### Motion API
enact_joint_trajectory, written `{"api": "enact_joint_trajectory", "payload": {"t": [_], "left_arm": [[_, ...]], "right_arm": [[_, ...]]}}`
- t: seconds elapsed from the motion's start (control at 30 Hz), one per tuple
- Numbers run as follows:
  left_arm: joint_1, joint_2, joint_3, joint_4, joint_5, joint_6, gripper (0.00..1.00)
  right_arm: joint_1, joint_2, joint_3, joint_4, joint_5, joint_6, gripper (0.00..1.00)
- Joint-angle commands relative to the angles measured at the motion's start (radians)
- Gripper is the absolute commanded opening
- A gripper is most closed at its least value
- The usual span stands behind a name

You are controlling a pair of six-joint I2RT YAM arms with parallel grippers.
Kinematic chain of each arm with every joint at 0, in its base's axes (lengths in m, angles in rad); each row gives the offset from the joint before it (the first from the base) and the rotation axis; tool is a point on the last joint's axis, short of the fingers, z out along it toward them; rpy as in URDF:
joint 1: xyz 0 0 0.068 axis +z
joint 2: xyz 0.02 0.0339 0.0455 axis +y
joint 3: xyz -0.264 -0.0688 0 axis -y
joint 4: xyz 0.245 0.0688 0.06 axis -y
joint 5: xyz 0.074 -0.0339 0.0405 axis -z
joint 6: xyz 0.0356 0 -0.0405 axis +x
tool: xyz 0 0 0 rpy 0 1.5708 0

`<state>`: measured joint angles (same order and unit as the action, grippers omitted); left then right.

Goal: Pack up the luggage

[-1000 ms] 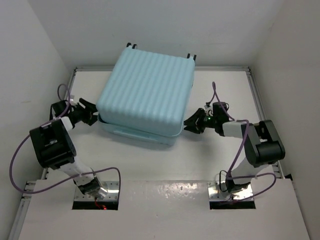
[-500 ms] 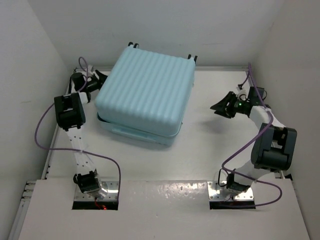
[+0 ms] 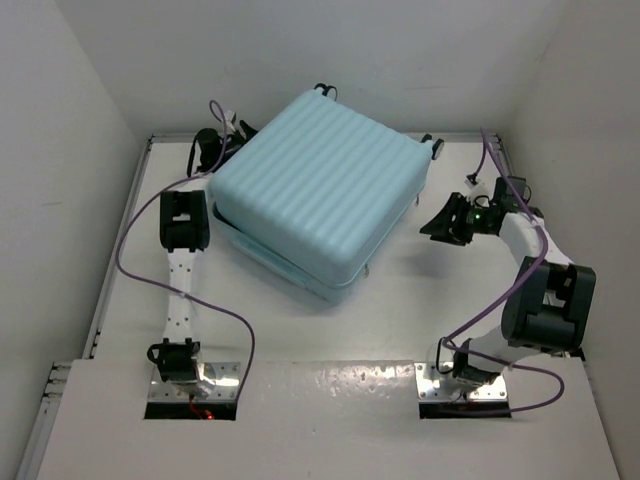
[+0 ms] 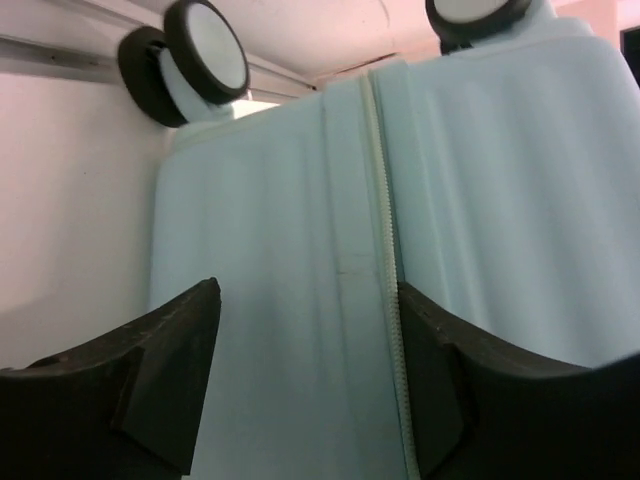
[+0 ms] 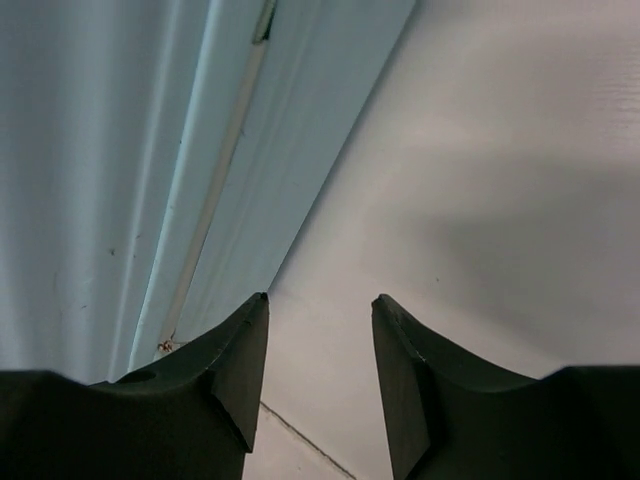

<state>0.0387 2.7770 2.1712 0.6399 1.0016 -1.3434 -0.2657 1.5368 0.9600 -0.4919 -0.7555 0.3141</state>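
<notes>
A closed pale blue ribbed suitcase [image 3: 318, 190] lies flat and skewed, upper middle of the white counter [image 3: 380, 320]. At upper left, the left tool [image 4: 308, 292], spread wide and empty, faces the zipper seam [image 4: 385, 250] below the wheels [image 4: 205, 45]. At right, the right tool [image 5: 320, 300], likewise spread and empty, sits near the suitcase's edge. Opening it probably needs one side braced while the other works the zipper.

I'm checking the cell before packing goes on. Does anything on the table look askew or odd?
Yes: the luggage sits skewed, its sides diagonal to the edges of the table. Along its near-left side the lower shell peeks out from under the upper one, so the halves look slightly misaligned. Nothing spilled or visibly damaged.
</notes>
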Motion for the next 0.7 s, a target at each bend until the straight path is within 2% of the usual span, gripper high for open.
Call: {"api": "enact_joint_trajectory", "payload": {"t": [0.0,0.07,0.13,0.17,0.27,0.3,0.37,0.4,0.47,0.5,0.53,0.57,0.6,0.67], "left_arm": [[0.016,-0.012,-0.025,-0.160,-0.004,0.168,0.71],[0.074,-0.135,-0.060,-0.216,-0.128,0.213,0.76],[0.168,-0.224,-0.070,-0.264,-0.234,0.271,0.86],[0.199,-0.306,-0.057,-0.354,-0.262,0.295,0.99],[0.321,-0.446,-0.094,-0.501,-0.314,0.403,1.00],[0.351,-0.553,-0.132,-0.588,-0.305,0.429,1.00],[0.424,-0.660,-0.279,-0.696,-0.253,0.530,1.00],[0.447,-0.754,-0.328,-0.827,-0.221,0.647,1.00],[0.504,-0.860,-0.537,-0.957,-0.156,0.768,1.00],[0.523,-0.920,-0.627,-1.064,-0.143,0.826,1.00],[0.552,-1.045,-0.722,-1.100,-0.112,0.921,1.00],[0.562,-1.113,-0.911,-1.161,-0.103,0.959,1.00],[0.563,-1.179,-1.004,-1.175,-0.092,1.012,1.00],[0.529,-1.355,-1.202,-1.175,-0.104,1.041,1.00]], "right_arm": [[0.005,-0.072,-0.033,0.108,-0.008,0.031,0.45],[0.011,-0.078,-0.059,0.216,-0.011,0.077,0.44],[0.052,-0.092,-0.089,0.274,-0.007,0.129,0.43],[0.080,-0.093,-0.099,0.348,0.033,0.146,0.43],[0.161,-0.087,-0.150,0.546,0.112,0.194,0.43],[0.181,-0.058,-0.141,0.591,0.175,0.197,0.43],[0.235,-0.005,-0.126,0.653,0.197,0.198,0.43],[0.247,0.029,-0.106,0.747,0.243,0.213,0.43],[0.299,0.083,-0.070,0.782,0.242,0.226,0.43],[0.318,0.098,0.001,0.802,0.240,0.229,0.43],[0.328,0.132,0.026,0.805,0.233,0.240,0.43],[0.335,0.137,0.083,0.811,0.217,0.243,0.43],[0.344,0.134,0.097,0.805,0.197,0.255,0.43],[0.355,0.128,0.111,0.787,0.177,0.264,0.43]]}}
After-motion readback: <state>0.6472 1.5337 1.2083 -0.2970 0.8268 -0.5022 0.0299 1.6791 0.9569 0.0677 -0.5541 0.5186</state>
